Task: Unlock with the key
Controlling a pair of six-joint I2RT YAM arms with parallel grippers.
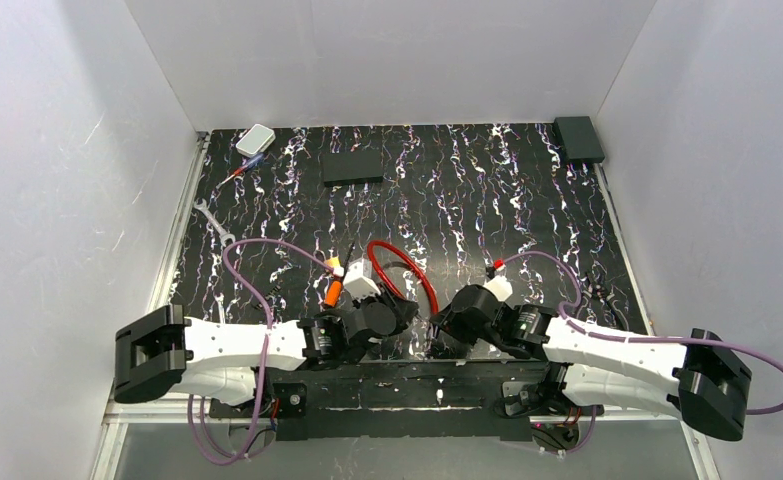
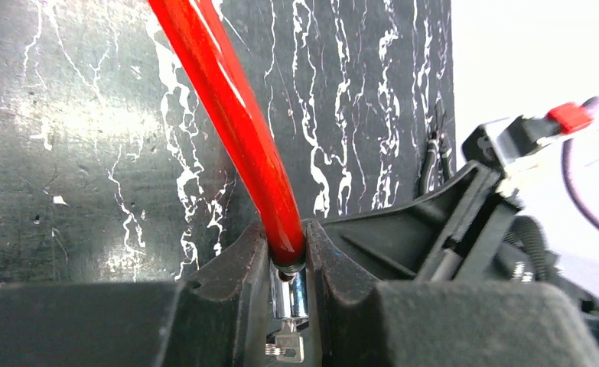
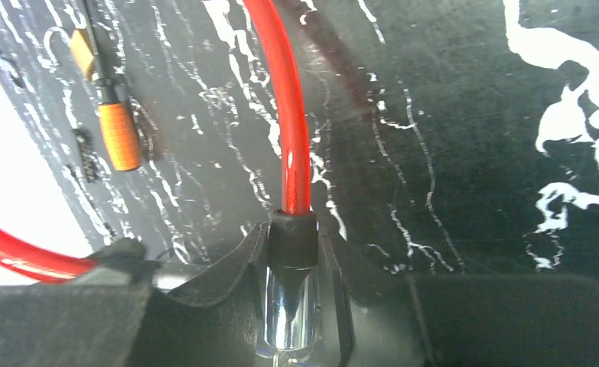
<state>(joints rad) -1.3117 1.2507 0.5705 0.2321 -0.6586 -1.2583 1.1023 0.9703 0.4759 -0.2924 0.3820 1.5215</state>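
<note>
A red cable lock [image 1: 407,270] loops across the black mat. My left gripper [image 2: 288,252] is shut on one end of the cable [image 2: 235,115], right where it enters a chrome barrel [image 2: 288,298]. A small silver key with a ring [image 2: 290,348] sticks out of that barrel's near end. My right gripper [image 3: 292,252] is shut on the cable's other end, on its black collar [image 3: 292,241] and chrome barrel [image 3: 290,313]. Both grippers meet near the front middle [image 1: 425,322]. A slim tool with an orange body and a black rod [image 1: 334,290] lies loose on the mat [image 3: 118,136], held by neither gripper.
A silver wrench [image 1: 212,222] lies at the left edge. A white box [image 1: 255,139] and a thin pen-like tool [image 1: 239,172] sit at the back left. A flat black box [image 1: 353,166] is at the back centre, another [image 1: 578,137] in the back right corner.
</note>
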